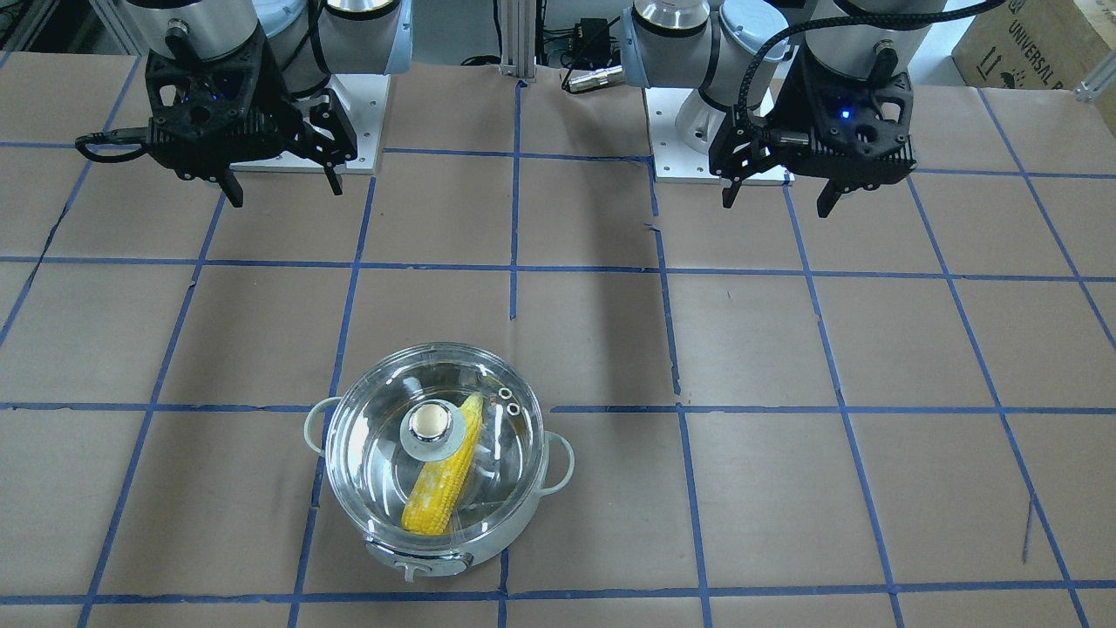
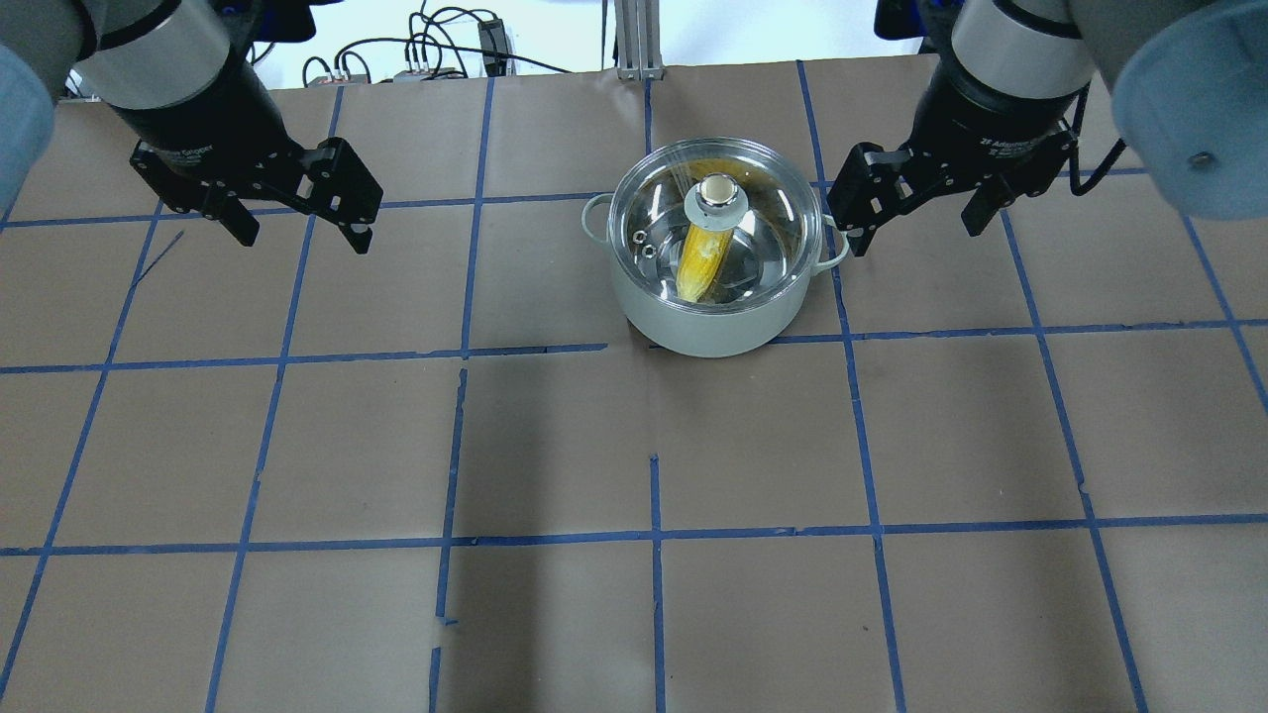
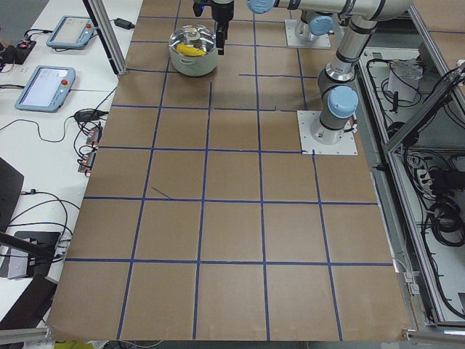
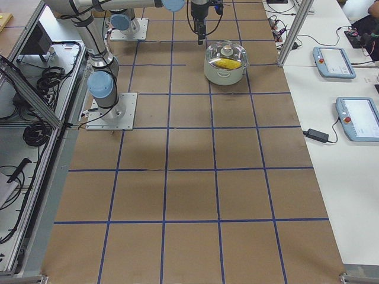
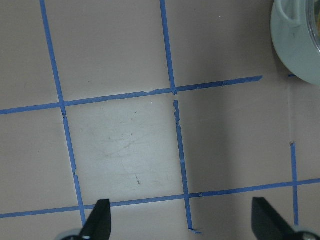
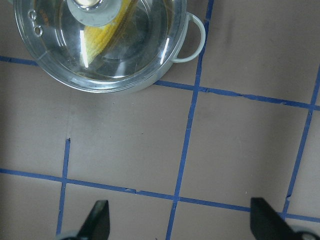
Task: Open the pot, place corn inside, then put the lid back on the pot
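Pot [image 1: 418,565] holds corn [image 1: 440,493] under seated lid [image 1: 384,436]; left gripper [image 1: 776,196] and right gripper [image 1: 283,187] hang spread, empty. Task looks done.

pot [image 3: 195,64] at far end of table [image 3: 218,218], lid [image 3: 193,33] on, corn [image 3: 190,49] inside

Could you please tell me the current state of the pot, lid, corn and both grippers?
pot: upright, closed, corn inside.
lid: seated on the pot's rim.
corn: lying inside the pot, under the lid.
left gripper: open, empty, well apart from the pot.
right gripper: open, empty, high above the table, holding nothing.
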`<state>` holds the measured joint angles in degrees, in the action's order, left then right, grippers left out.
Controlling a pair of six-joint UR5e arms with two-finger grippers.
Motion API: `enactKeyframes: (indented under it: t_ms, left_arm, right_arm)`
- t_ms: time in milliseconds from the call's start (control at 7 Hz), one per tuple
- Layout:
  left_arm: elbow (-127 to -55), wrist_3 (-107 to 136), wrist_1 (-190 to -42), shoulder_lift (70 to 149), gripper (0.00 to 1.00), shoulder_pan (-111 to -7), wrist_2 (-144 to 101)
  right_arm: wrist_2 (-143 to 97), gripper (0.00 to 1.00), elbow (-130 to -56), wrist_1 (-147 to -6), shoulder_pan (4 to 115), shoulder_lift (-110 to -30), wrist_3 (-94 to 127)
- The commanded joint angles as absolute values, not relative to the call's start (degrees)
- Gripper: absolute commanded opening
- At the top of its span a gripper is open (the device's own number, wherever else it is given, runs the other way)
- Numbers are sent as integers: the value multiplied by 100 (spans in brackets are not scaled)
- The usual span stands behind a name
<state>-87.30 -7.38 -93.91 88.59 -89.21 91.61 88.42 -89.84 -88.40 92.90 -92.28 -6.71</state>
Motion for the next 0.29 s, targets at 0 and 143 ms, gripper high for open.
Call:
enactKeyframes:
  t_ms: [0,143]
  left_arm:
    - [-8588,-738,-9727,8868,100,-8921,9534]
    - [-8596,-730,-9712,8912,100,-8921,9484]
  right_arm:
    - [8842,99,-8982,-8842,9290,-9220,-677]
    - [8842,99,-8982,-8850,9290,-9228,-677]
